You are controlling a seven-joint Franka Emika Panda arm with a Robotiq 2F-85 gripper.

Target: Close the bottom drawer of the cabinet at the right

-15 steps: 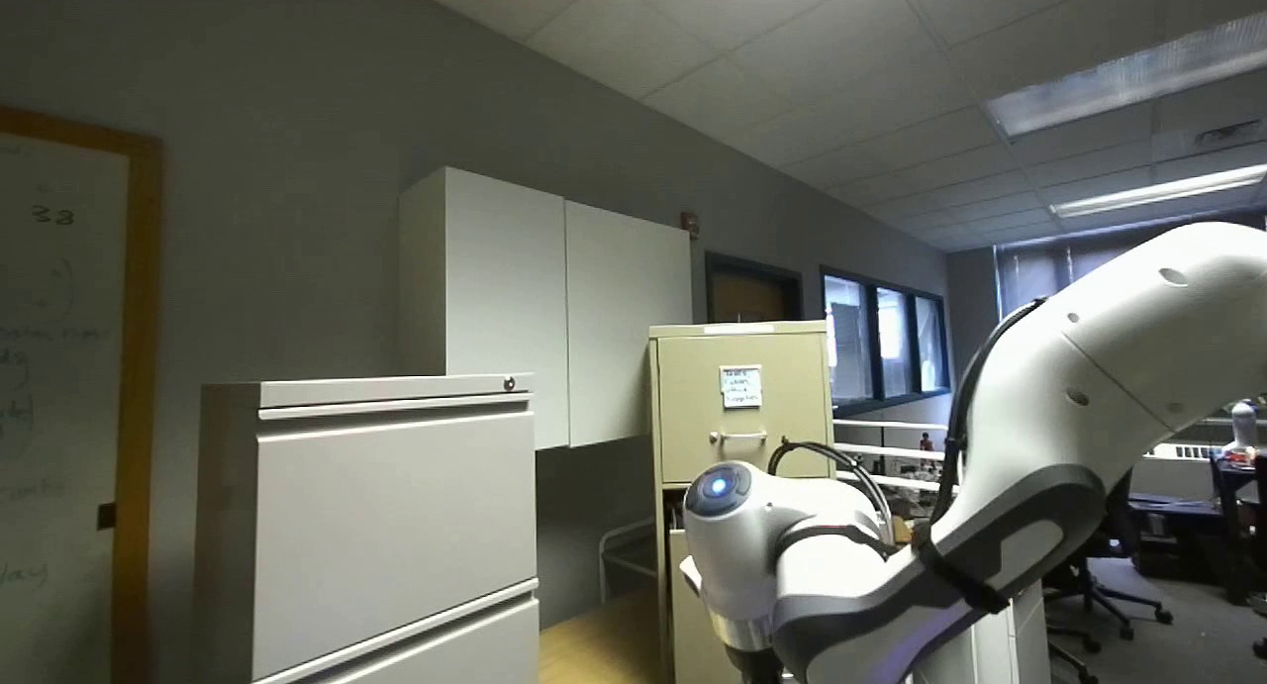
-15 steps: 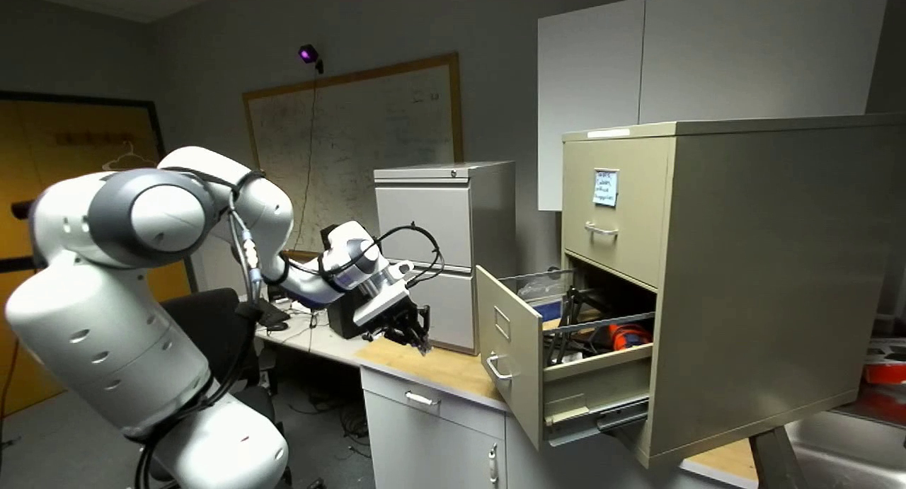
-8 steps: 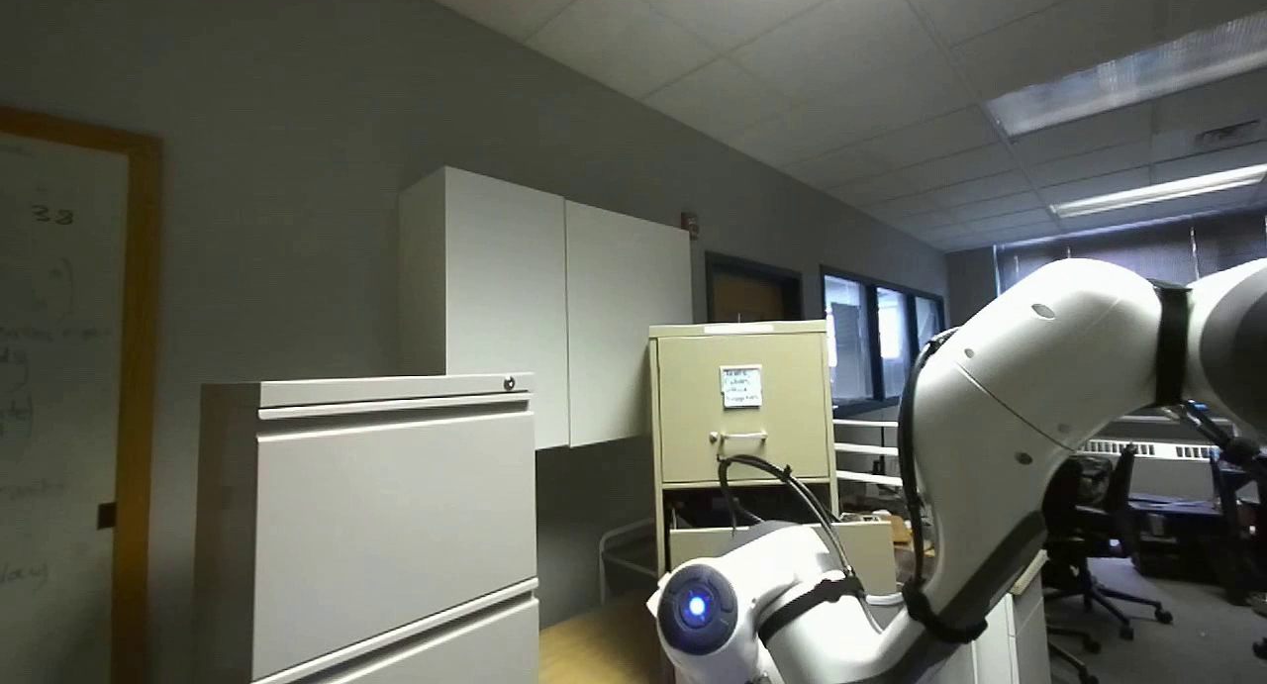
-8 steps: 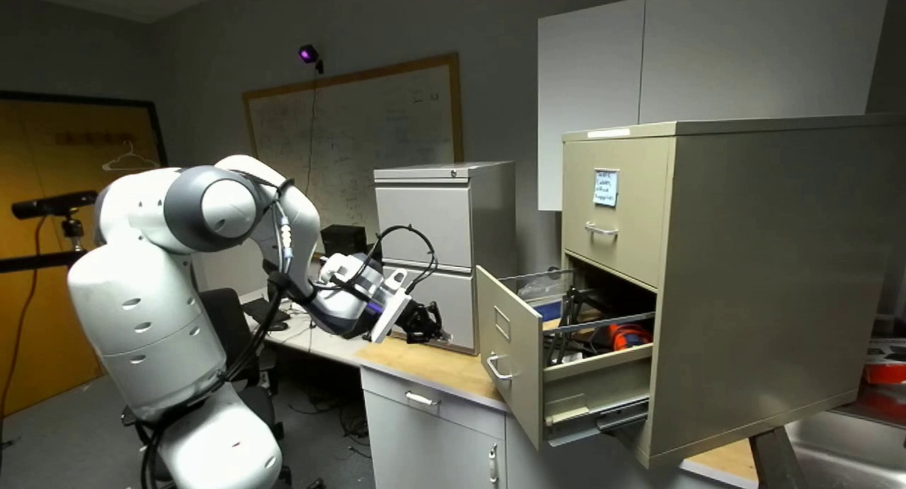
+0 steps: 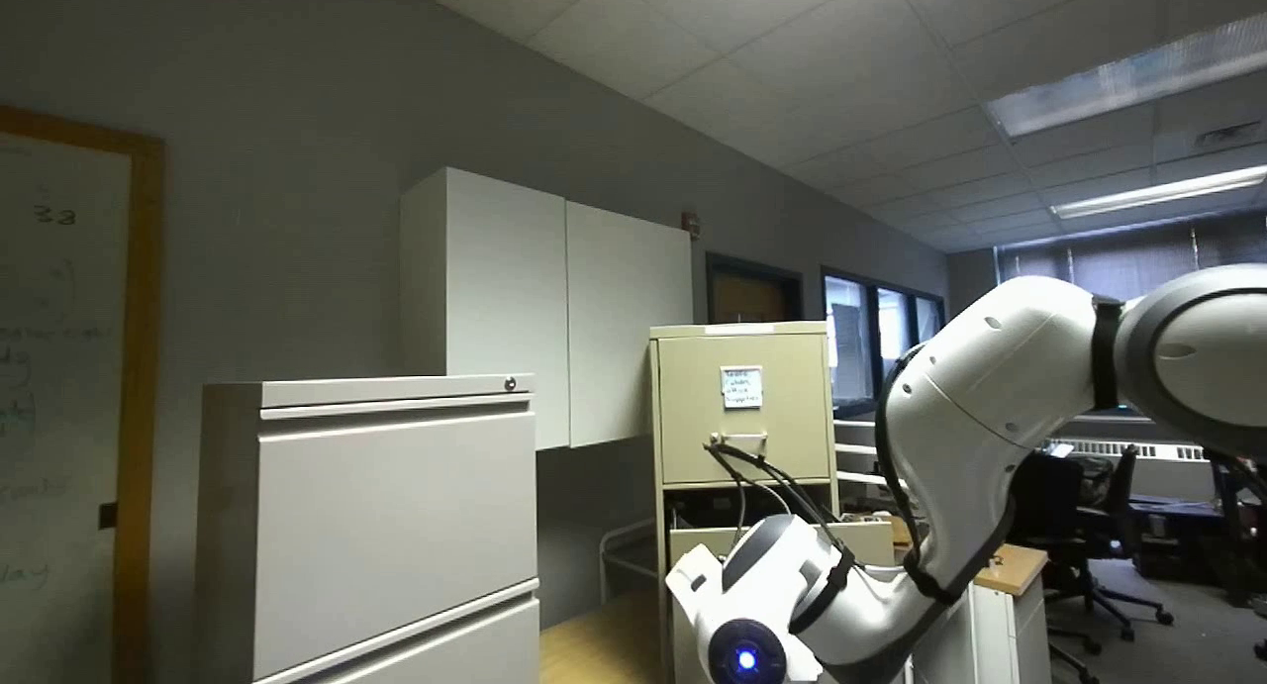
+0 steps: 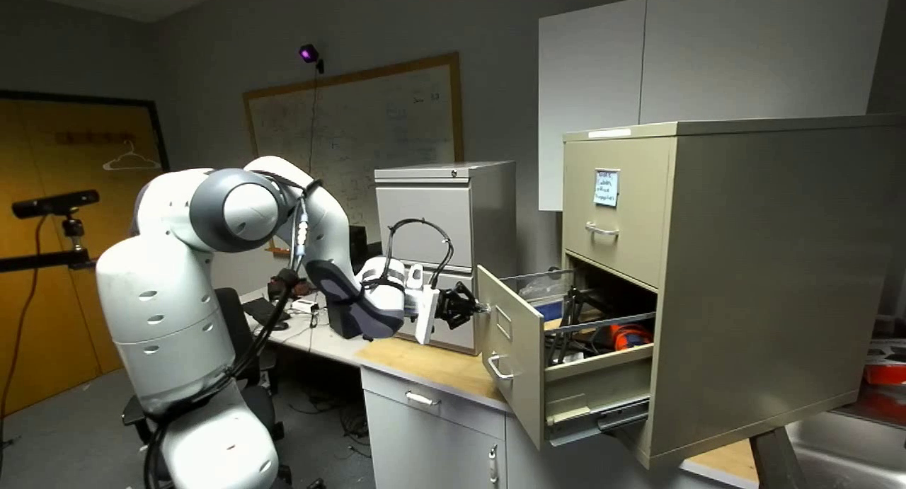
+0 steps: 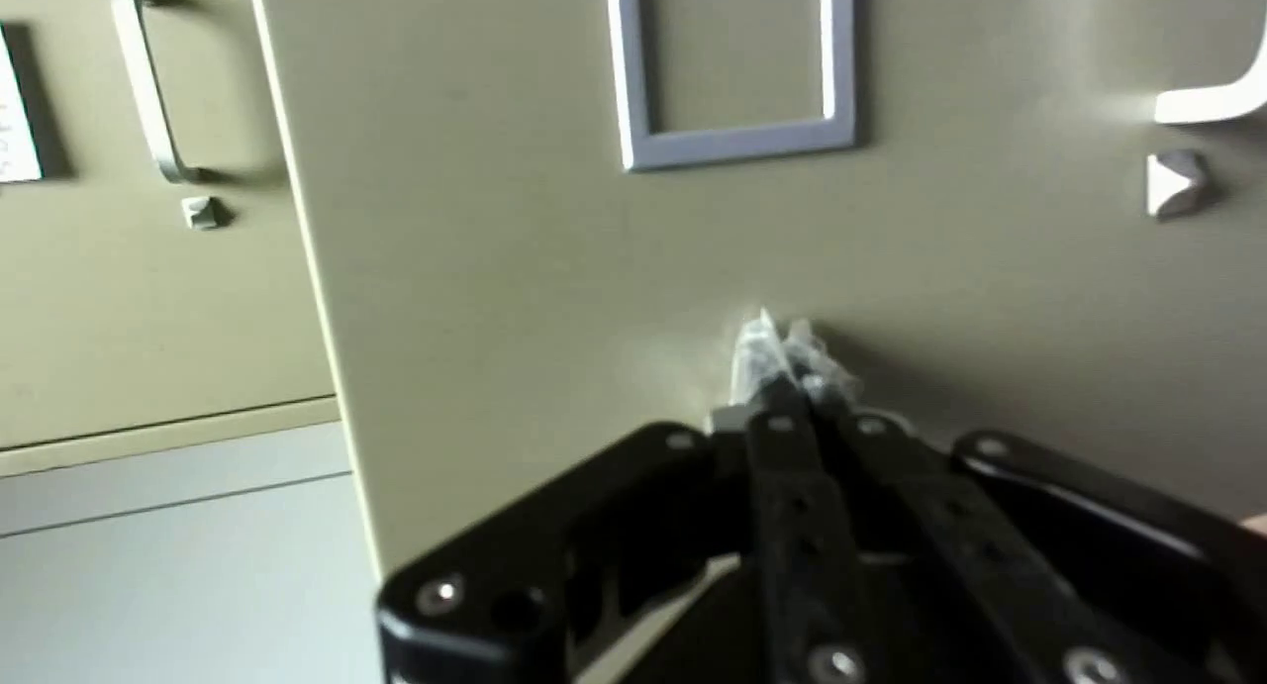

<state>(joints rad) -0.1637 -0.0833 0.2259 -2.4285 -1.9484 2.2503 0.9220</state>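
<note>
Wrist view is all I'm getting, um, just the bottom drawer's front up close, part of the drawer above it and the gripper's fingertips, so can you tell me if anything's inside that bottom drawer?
Observer: Yes. In an exterior view, the bottom drawer has things in it, among them an orange item.
Operator: Does its side show that it's pulled out?
Observer: It does. In an exterior view, a metal slide is exposed below the drawer's side, next to the beige cabinet.
Operator: Anything tall nearby that I'm missing?
Observer: In an exterior view, a light-grey cabinet stands behind the gripper; I can't judge the gap.
</note>
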